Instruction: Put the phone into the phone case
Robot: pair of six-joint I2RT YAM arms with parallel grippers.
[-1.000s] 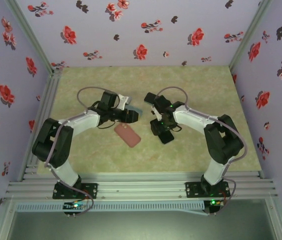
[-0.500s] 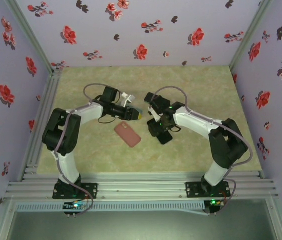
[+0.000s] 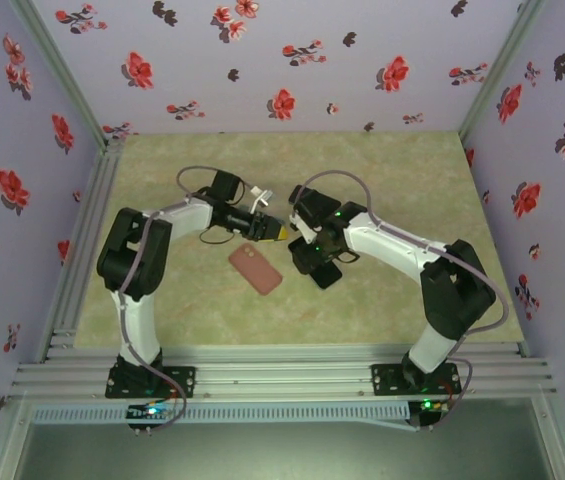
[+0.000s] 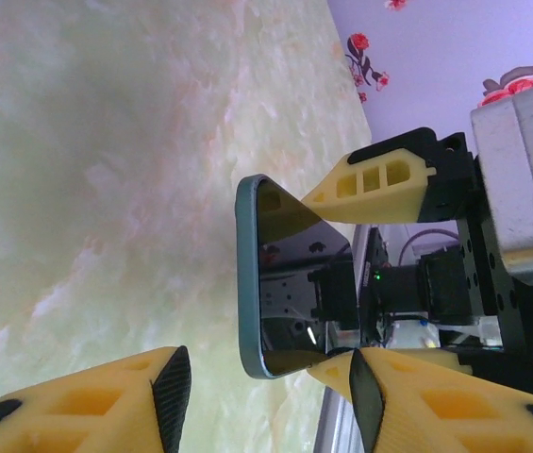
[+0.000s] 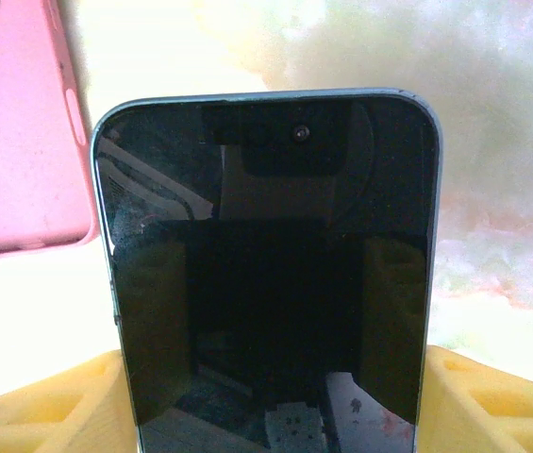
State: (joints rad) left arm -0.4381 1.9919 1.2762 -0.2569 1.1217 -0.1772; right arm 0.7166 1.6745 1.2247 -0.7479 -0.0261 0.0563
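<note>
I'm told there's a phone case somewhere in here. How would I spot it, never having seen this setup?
Find the pale green marbled table, then the gap between the left arm and the right arm. The phone case lies flat there, nearer the left one. It is the one pink rounded rectangle, unlike the dark glossy phone held off the table beside it.

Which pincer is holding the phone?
The right pincer: its yellow fingers clamp the phone by its long edges. The left pincer is open near the phone's end, not gripping it.
</note>
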